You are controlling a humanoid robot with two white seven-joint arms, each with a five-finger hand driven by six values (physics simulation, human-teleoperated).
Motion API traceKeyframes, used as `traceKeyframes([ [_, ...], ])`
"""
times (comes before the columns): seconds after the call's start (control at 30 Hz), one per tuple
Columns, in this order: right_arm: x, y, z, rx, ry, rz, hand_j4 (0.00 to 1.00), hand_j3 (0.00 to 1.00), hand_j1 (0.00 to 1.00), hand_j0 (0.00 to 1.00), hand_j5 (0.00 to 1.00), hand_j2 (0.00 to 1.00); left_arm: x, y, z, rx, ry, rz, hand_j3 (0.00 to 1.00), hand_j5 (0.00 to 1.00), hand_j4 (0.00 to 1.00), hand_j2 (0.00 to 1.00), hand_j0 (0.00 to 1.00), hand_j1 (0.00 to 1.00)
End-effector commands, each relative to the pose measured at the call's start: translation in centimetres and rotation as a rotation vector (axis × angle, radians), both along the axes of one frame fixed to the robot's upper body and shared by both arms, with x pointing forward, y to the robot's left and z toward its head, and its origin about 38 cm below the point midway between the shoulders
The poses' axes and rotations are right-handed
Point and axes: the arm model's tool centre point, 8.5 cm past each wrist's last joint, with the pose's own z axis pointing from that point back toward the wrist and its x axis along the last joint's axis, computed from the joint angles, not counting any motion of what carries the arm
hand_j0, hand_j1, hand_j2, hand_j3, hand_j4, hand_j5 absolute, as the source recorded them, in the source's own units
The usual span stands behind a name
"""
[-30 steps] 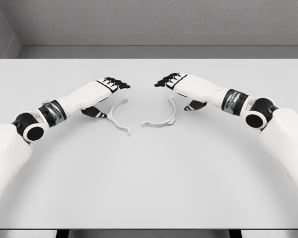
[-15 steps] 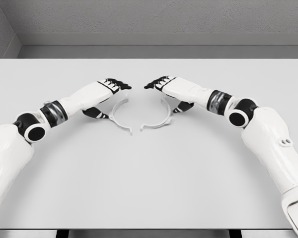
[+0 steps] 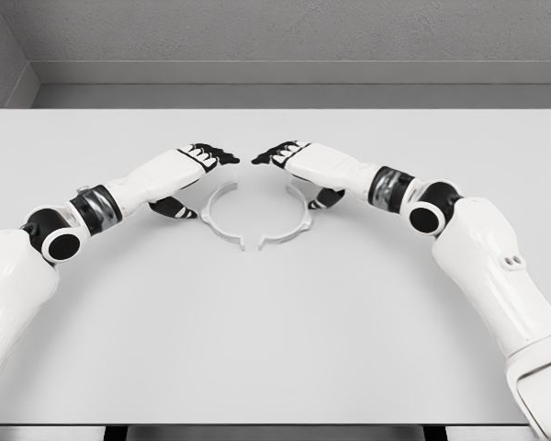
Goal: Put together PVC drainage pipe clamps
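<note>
L hand (image 3: 205, 155): barely shifted over the last sec, arm coming in from lower left, black fingers (image 3: 222, 153) held flat and close together, thumb tucked under. Looks like it's pressing or pinching the upper end of the left clamp half (image 3: 215, 219), but can't tell if fingers actually grip it or just rest on it.

That half lies flat on the table (image 3: 275, 322), just below and inboard of the L hand. It's a C arc, open side facing right, long axis running roughly near-to-far, flanged tabs at both tips.

Right clamp half (image 3: 294, 223): moved left w/ the R hand since a sec ago. The gap between lower tabs was wide, now narrow; not quite touching. Its open side faces left, mirror of the other, so the 2 arcs nearly close a ring.

R hand (image 3: 285, 156): swept leftward, fingertips near the L hand's, well apart before. Fingers flat and together, thumb under, over the half's upper end; grip not clear.

Judgement: mating is nearly done; tabs need final closing and alignment.
</note>
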Motion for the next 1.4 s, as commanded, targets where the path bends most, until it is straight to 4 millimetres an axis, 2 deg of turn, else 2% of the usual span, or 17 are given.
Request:
traceKeyframes([
  [0.0, 0.0, 0.1, 0.1, 0.009, 0.001, -0.001, 1.0, 1.0, 1.0, 1.0, 1.0, 1.0, 0.1, 0.1, 0.1, -0.008, -0.001, 0.003, 1.0, 1.0, 1.0, 1.0, 1.0, 1.0],
  [0.13, 0.0, 0.1, 0.2, 0.014, 0.001, -0.002, 1.0, 1.0, 1.0, 1.0, 1.0, 1.0, 0.3, 0.2, 0.4, -0.008, -0.005, 0.007, 1.0, 1.0, 1.0, 1.0, 1.0, 1.0],
  [0.23, 1.2, -1.0, 1.7, 0.008, -0.027, -0.026, 1.0, 1.0, 1.0, 1.0, 1.0, 1.0, 0.3, 0.3, 0.2, -0.006, 0.0, 0.01, 1.0, 1.0, 1.0, 1.0, 1.0, 1.0],
  [0.27, 1.7, -3.1, 2.6, 0.008, -0.044, -0.065, 1.0, 1.0, 1.0, 1.0, 1.0, 1.0, 0.3, 0.3, 0.2, -0.006, 0.0, 0.01, 1.0, 1.0, 1.0, 1.0, 1.0, 1.0],
  [0.33, 2.6, -8.1, 5.8, 0.017, -0.08, -0.153, 1.0, 1.0, 1.0, 1.0, 1.0, 1.0, 0.3, 0.2, 0.2, -0.004, 0.0, 0.007, 1.0, 1.0, 1.0, 1.0, 1.0, 1.0],
  [0.37, 2.2, -11.0, 8.7, 0.014, -0.14, -0.186, 1.0, 1.0, 1.0, 1.0, 1.0, 1.0, 0.4, 0.3, 0.3, -0.005, -0.002, 0.008, 1.0, 1.0, 1.0, 1.0, 1.0, 1.0],
  [0.43, -0.3, -16.2, 12.5, 0.047, -0.203, -0.21, 1.0, 1.0, 1.0, 1.0, 1.0, 1.0, 0.3, 0.2, 0.3, -0.006, -0.001, 0.006, 1.0, 1.0, 1.0, 1.0, 1.0, 1.0],
  [0.47, -2.2, -19.0, 14.7, 0.074, -0.219, -0.203, 1.0, 1.0, 1.0, 1.0, 1.0, 1.0, 0.3, 0.1, 0.3, -0.007, -0.001, 0.006, 1.0, 1.0, 1.0, 1.0, 1.0, 1.0],
  [0.5, -4.1, -21.3, 16.0, 0.074, -0.218, -0.2, 1.0, 1.0, 1.0, 1.0, 1.0, 1.0, 0.3, 0.1, 0.3, -0.006, -0.001, 0.005, 1.0, 1.0, 1.0, 1.0, 1.0, 1.0],
  [0.53, -5.4, -22.3, 16.6, 0.075, -0.214, -0.192, 1.0, 1.0, 1.0, 1.0, 1.0, 1.0, 0.3, 0.0, 0.2, -0.007, 0.0, 0.005, 1.0, 1.0, 1.0, 1.0, 1.0, 1.0],
  [0.57, -7.0, -23.4, 16.0, 0.077, -0.189, -0.193, 1.0, 1.0, 1.0, 1.0, 1.0, 1.0, 0.3, 0.0, 0.2, -0.007, 0.0, 0.005, 1.0, 1.0, 1.0, 1.0, 1.0, 1.0],
  [0.67, -11.2, -23.8, 12.4, 0.087, -0.134, -0.196, 1.0, 1.0, 1.0, 1.0, 1.0, 1.0, 0.3, -0.2, 0.2, -0.007, 0.001, 0.002, 1.0, 1.0, 1.0, 1.0, 1.0, 1.0],
  [0.73, -12.6, -24.2, 10.7, 0.087, -0.096, -0.21, 1.0, 1.0, 1.0, 1.0, 1.0, 1.0, 0.3, -0.4, 0.2, -0.01, -0.001, -0.001, 1.0, 1.0, 1.0, 1.0, 1.0, 1.0],
  [0.8, -12.9, -25.1, 10.6, 0.093, -0.098, -0.238, 1.0, 1.0, 1.0, 1.0, 1.0, 1.0, 0.3, -0.5, 0.2, -0.01, 0.0, -0.003, 1.0, 1.0, 1.0, 1.0, 1.0, 1.0],
  [0.93, -13.0, -24.9, 8.2, 0.146, -0.05, -0.268, 1.0, 1.0, 1.0, 1.0, 1.0, 1.0, 0.3, -0.7, 0.0, -0.007, 0.002, -0.008, 1.0, 1.0, 1.0, 1.0, 1.0, 1.0],
  [1.03, -13.0, -24.4, 7.7, 0.17, -0.043, -0.268, 1.0, 1.0, 1.0, 1.0, 1.0, 1.0, 0.2, -1.0, 0.0, -0.013, 0.002, -0.012, 1.0, 1.0, 1.0, 1.0, 1.0, 1.0],
  [1.37, -13.0, -24.2, 7.4, 0.178, -0.035, -0.265, 1.0, 1.0, 1.0, 1.0, 1.0, 1.0, 0.2, -2.1, -0.1, -0.026, 0.004, -0.027, 1.0, 1.0, 1.0, 1.0, 1.0, 1.0],
])
